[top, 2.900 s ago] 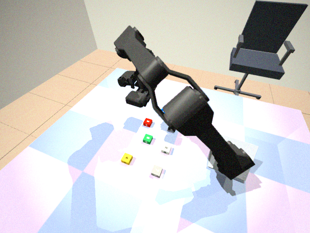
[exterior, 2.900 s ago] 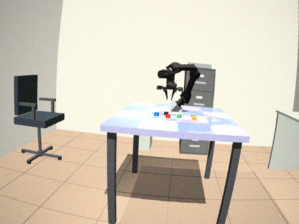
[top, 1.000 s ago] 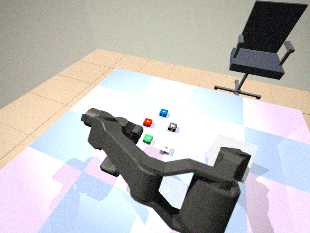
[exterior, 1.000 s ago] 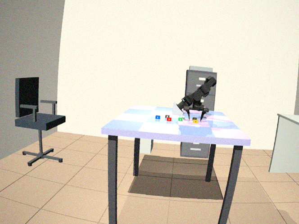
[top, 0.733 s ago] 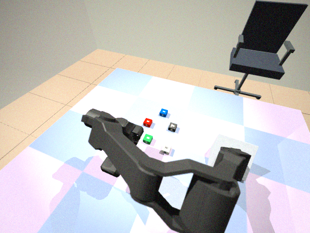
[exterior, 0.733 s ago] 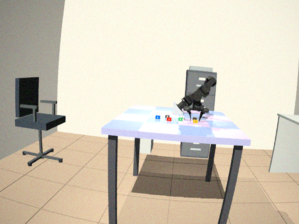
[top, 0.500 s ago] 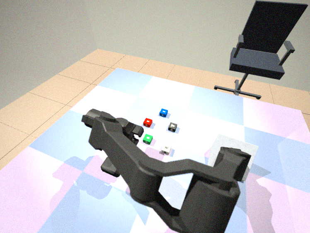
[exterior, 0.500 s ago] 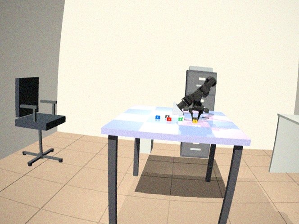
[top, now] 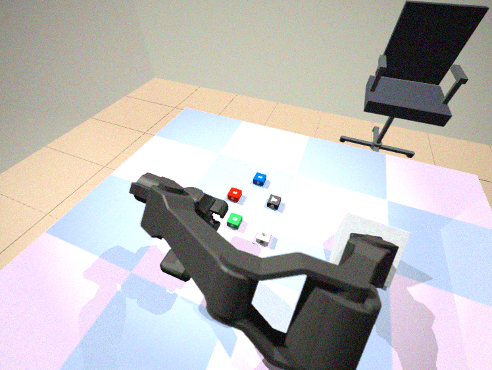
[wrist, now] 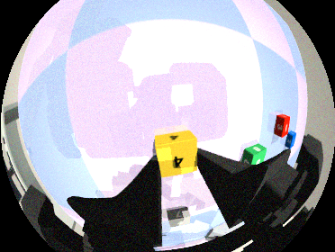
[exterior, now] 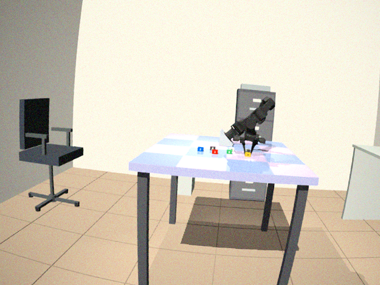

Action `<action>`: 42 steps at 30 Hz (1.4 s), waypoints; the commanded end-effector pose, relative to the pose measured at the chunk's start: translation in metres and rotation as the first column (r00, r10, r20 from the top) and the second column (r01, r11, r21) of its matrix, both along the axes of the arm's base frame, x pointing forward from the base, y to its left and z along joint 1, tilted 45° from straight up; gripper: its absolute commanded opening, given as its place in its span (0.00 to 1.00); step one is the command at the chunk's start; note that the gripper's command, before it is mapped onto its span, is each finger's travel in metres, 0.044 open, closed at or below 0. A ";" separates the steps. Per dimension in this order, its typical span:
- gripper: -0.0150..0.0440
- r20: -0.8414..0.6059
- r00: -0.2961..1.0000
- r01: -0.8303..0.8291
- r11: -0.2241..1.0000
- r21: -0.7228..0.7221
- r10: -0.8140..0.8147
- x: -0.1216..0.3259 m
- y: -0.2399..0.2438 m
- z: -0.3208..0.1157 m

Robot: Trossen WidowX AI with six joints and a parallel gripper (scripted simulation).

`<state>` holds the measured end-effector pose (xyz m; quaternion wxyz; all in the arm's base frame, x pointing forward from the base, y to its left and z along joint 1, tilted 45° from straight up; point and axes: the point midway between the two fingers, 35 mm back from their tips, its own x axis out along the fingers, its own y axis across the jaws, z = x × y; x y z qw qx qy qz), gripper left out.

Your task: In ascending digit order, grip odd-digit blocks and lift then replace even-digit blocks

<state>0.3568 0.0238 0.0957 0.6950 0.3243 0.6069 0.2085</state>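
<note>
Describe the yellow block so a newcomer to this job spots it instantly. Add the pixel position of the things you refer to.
Find the checkered table (top: 262,135) (exterior: 222,174) (wrist: 104,90), then the dark gripper (top: 216,218) (exterior: 248,151) (wrist: 176,156) reaching down to it. The yellow block (exterior: 247,154) (wrist: 176,150) sits between its fingers, right of the green block (top: 234,220) (exterior: 229,151) (wrist: 254,155) in the exterior view. It alone is yellow, with a black 4.
</note>
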 end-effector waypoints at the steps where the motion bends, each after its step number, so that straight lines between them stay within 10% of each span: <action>1: 0.46 -0.002 1.000 -0.001 1.000 0.005 0.001 0.000 0.002 0.000; 42: 0.46 -0.002 1.000 -0.001 1.000 0.005 0.001 0.000 0.002 0.000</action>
